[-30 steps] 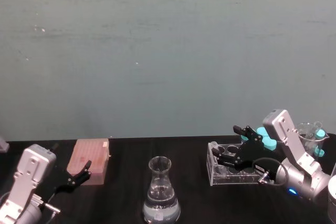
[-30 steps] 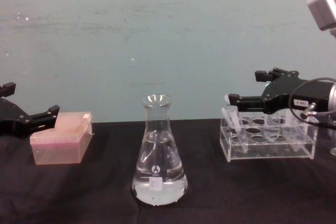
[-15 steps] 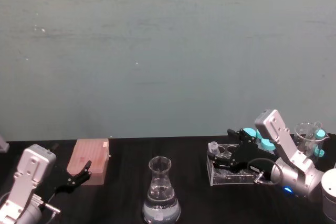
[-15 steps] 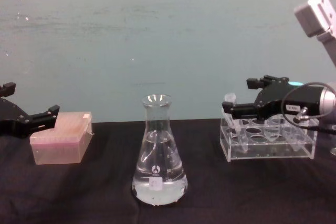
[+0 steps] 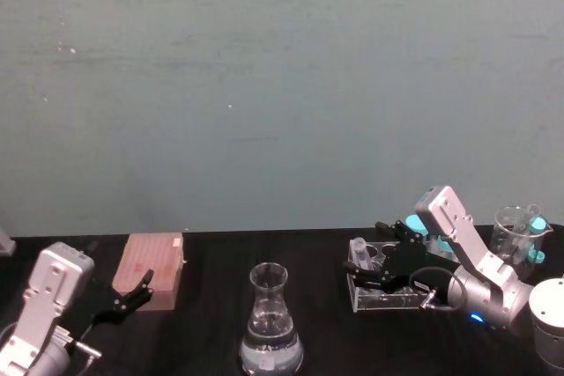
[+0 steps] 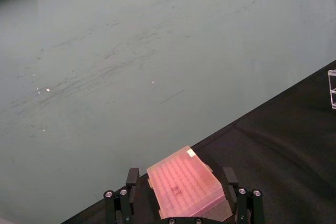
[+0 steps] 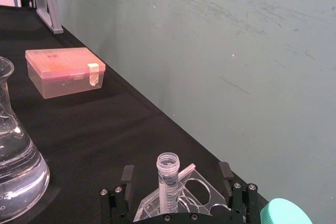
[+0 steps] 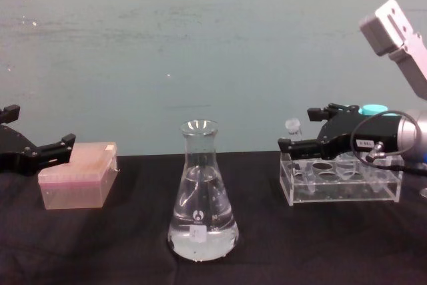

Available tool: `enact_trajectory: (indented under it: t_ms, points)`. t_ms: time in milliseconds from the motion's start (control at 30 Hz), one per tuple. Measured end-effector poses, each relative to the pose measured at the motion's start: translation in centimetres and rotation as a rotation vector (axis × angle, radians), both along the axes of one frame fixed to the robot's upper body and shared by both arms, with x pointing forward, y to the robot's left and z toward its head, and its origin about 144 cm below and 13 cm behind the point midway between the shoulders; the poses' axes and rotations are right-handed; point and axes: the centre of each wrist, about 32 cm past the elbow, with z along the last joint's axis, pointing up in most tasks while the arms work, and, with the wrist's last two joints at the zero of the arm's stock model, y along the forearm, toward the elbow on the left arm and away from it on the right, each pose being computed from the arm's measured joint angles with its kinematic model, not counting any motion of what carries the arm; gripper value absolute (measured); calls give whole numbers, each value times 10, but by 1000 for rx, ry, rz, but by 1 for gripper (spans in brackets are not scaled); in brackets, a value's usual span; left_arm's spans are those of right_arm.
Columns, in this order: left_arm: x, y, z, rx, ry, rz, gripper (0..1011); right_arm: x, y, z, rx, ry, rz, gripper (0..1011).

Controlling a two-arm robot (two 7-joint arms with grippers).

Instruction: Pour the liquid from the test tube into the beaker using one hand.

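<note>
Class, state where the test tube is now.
Chest view: the test tube sits at the rack's left end, right of the beaker, between the right gripper's open fingers.

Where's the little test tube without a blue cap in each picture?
Head view: the test tube stands at the clear rack's left end, lower right.
Chest view: test tube pokes up at the rack's left end, right of the conical flask.
Right wrist view: bottom middle, between the open right gripper's fingers.
Left wrist view: the open left gripper faces the pink box instead.
Shared landmark: the pink box.
</note>
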Motion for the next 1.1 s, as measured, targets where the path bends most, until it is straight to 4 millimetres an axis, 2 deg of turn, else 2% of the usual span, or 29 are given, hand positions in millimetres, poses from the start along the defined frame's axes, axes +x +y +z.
enact_trajectory:
  t_ms: [1100]
  points:
    - [0,0,0,0,0,0,1000,6,2,-5,-17,20,-8,1000]
